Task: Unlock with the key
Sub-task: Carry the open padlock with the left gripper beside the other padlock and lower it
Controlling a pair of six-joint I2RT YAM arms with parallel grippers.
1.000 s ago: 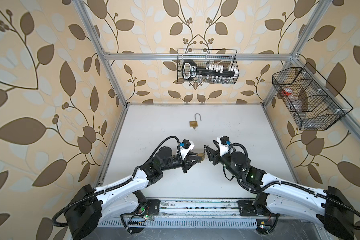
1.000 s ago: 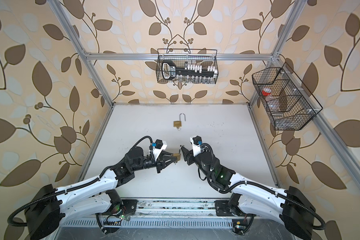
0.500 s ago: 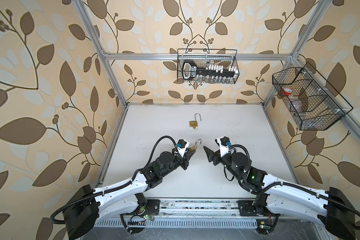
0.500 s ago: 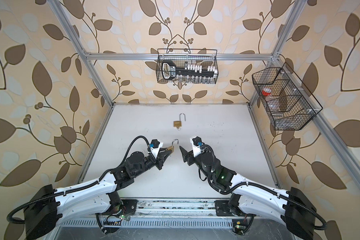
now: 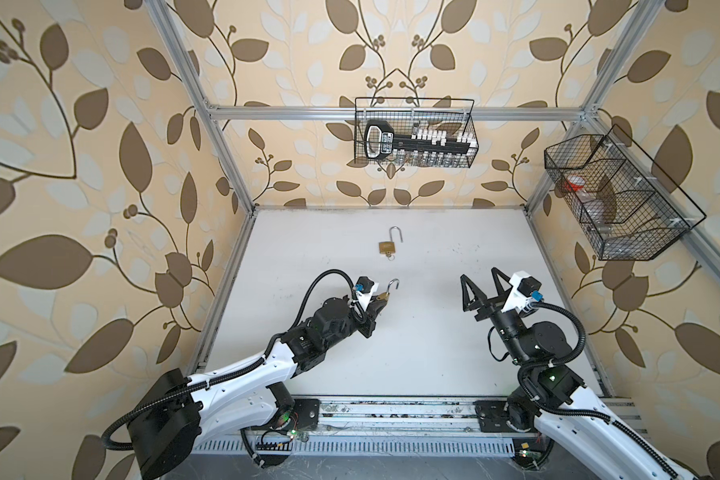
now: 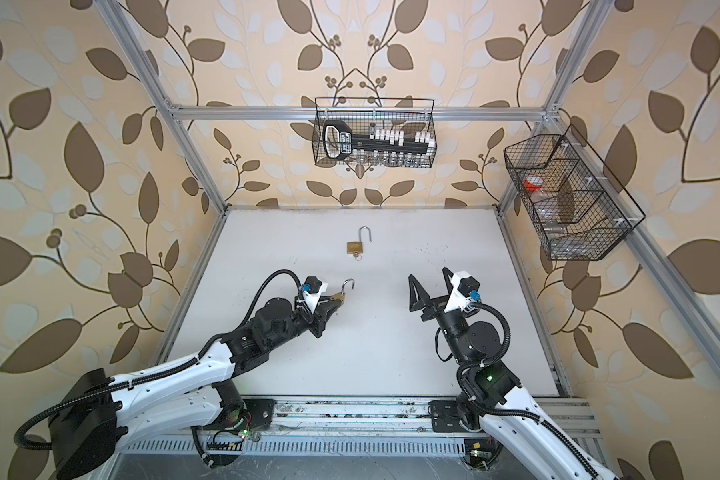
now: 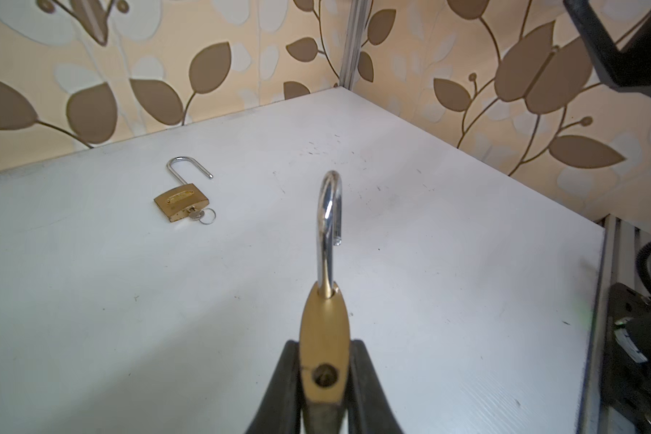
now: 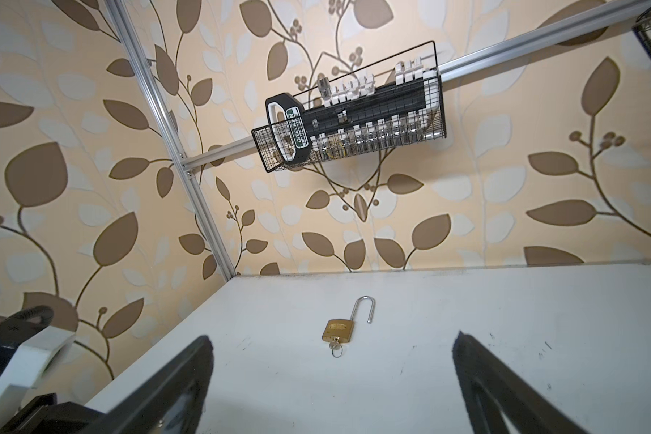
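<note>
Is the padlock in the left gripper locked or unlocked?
Unlocked: the padlock clamped in the left gripper has its shackle swung out, free end clear of the brass body.

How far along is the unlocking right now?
Done: the brass padlock with silver shackle clamped in the left gripper jaws has its shackle swung open, key still in the keyhole. A second brass padlock lies open on the white table, small key inserted. In hand: the right gripper, jaws wide, holds nothing. Left: seemingly only setting the padlock down.
</note>
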